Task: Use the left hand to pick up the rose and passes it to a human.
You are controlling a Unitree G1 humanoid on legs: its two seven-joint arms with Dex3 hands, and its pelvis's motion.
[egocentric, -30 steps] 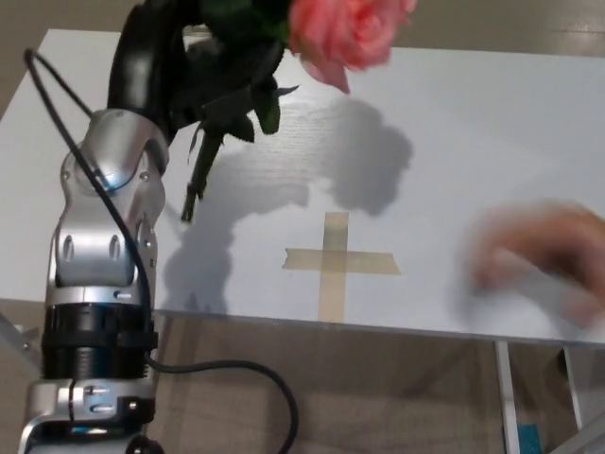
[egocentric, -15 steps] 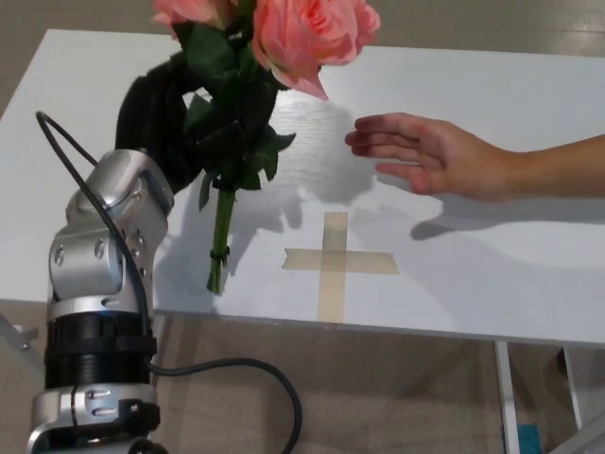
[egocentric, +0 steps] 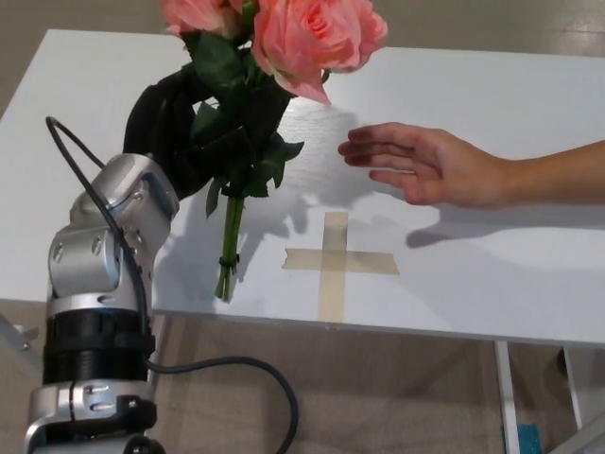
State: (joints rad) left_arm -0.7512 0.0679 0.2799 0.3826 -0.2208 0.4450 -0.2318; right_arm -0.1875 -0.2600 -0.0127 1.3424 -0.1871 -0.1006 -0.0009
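The left hand (egocentric: 175, 128) holds the rose (egocentric: 307, 38) upright above the white counter (egocentric: 492, 284), its fingers (egocentric: 203, 151) clamped around the leafy upper stem while the stem's tip hangs below them near the counter's front edge. Beyond the tape cross (egocentric: 336, 260), a person's hand (egocentric: 421, 165) reaches in, open, just beside the blooms.

A white table (egocentric: 492, 104) filled most of the view, its near edge running across the lower part of the picture. On its top lay a cross of tan tape (egocentric: 336, 260), close to that near edge. Below the table showed a beige floor (egocentric: 397, 397), and a pale table leg (egocentric: 508, 397) stood at the lower right, with a small blue object (egocentric: 529, 440) beside it.
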